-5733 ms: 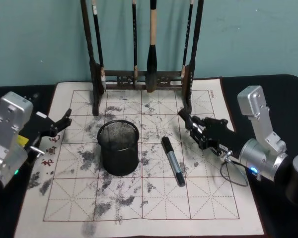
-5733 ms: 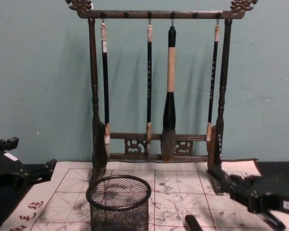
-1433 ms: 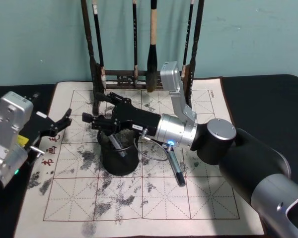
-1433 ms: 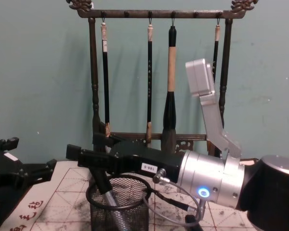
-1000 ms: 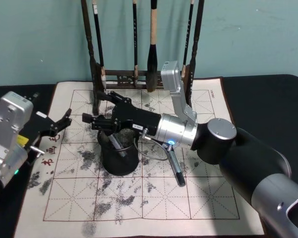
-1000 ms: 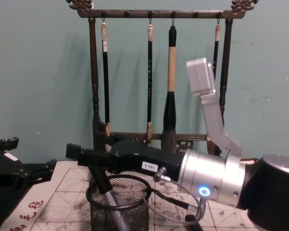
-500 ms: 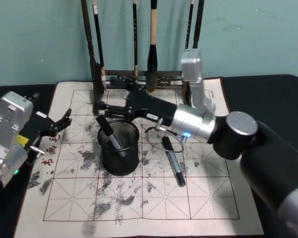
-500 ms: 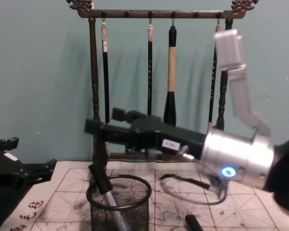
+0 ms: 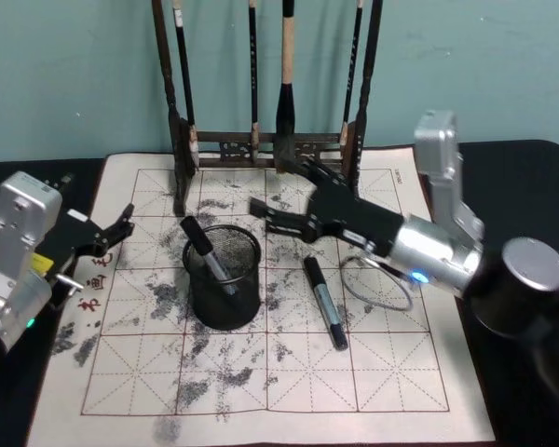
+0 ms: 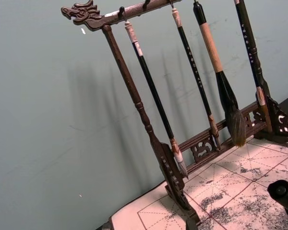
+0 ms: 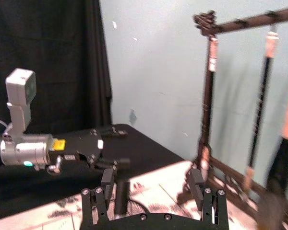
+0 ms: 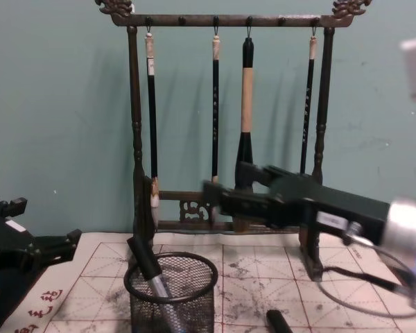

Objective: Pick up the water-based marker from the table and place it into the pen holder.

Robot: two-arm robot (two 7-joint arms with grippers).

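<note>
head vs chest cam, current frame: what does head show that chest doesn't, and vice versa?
Head view: the whole mat and the full length of the loose marker lying on it, right of the pen holder. Chest view: the brush rack up to its carved top bar, with four brushes hanging from hooks. Both: a second marker leaning inside the pen holder, the open right end effector hovering near the rack, the left end effector parked at the mat's left edge.

Calligraphy practice corner: brushes (image 12: 246, 104) are hanging from a carved rack (image 12: 133, 139), and an ink-stained grid mat (image 9: 289, 372) is covering the counter (image 9: 540, 172).
</note>
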